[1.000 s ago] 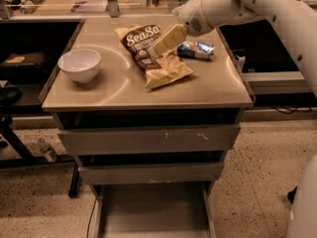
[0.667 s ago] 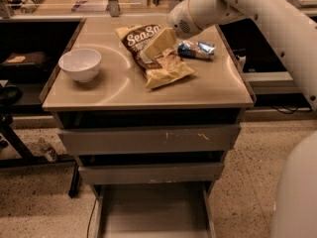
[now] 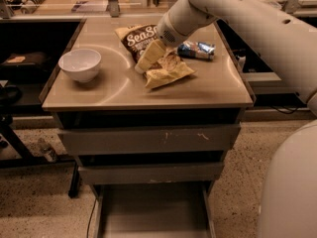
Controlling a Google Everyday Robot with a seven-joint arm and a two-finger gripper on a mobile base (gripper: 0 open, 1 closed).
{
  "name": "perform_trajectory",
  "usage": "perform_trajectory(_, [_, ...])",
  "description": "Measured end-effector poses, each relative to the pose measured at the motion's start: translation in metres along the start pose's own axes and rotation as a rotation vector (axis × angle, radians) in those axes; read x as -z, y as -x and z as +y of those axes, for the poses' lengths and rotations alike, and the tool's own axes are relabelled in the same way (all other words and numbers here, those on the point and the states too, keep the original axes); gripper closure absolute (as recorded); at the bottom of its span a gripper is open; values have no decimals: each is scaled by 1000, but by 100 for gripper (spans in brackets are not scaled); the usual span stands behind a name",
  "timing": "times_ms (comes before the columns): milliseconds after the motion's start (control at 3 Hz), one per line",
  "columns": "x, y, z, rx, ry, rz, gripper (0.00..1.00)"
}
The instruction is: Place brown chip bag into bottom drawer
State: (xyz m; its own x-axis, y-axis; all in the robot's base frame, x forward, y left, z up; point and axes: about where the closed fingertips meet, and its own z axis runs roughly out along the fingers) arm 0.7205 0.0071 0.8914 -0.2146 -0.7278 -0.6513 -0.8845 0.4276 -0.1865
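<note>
One bag [image 3: 168, 69] lies flat on the cabinet top [image 3: 208, 86] beside a blue packet [image 3: 197, 49]. The gripper [image 3: 147, 61] is over its middle, apparently to lift it; it is not gripping yet. The drawer [image 3: 153, 212] below stands open to receive it.

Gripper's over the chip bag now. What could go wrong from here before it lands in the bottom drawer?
1. The gripper is open over the brown chip bag; the crinkly bag may slip on lifting.
2. The blue-silver packet lies close beside the bag and could be knocked off the cabinet top.
3. The bottom drawer is open but low; the bag might catch on the upper drawer fronts going down.
</note>
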Motion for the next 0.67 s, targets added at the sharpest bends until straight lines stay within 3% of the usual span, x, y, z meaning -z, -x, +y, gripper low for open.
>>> perform_trajectory(667, [-25, -35, -4, -50, -52, 85, 0])
